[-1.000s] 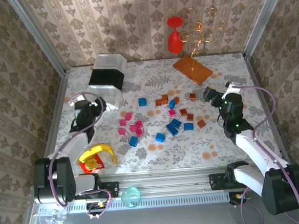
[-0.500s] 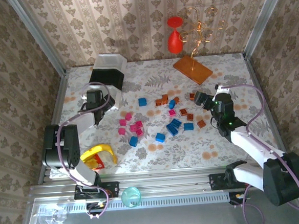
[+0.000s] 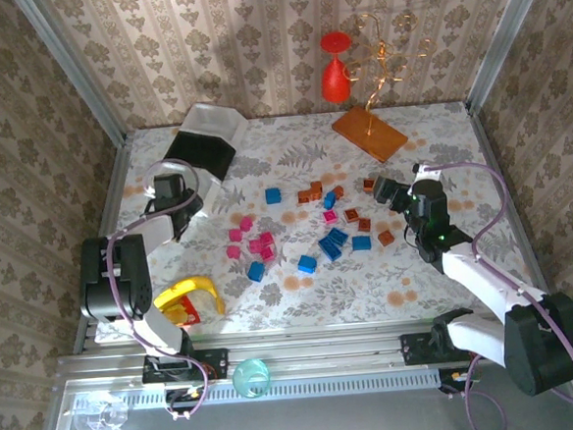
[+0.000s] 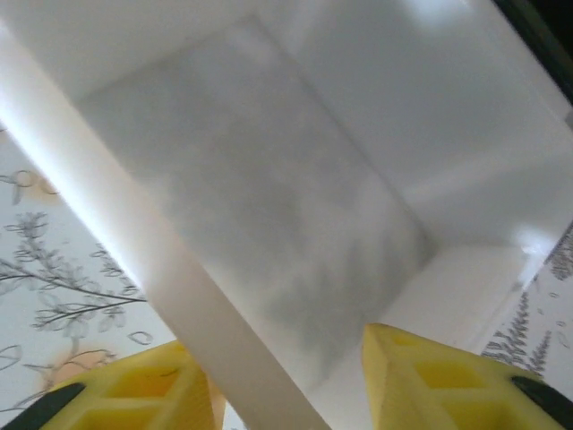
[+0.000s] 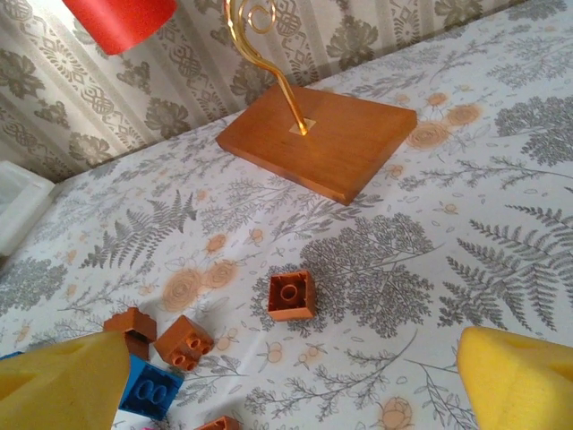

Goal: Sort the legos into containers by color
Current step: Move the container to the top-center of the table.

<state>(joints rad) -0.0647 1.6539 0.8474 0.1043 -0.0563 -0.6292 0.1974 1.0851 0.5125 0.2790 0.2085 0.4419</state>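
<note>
left gripper (image 4: 286, 367) closing on wall of white rectangular plastic tray (image 4: 269, 179); right gripper (image 5: 295, 367) jaws wide apart, small brown-orange plastic lego brick (image 5: 291, 296) just ahead.

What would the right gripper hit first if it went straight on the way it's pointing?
The right gripper would most likely pass above the lone brown-orange lego and meet the gold stand on the wooden board beyond it. Depth is uncertain.
</note>
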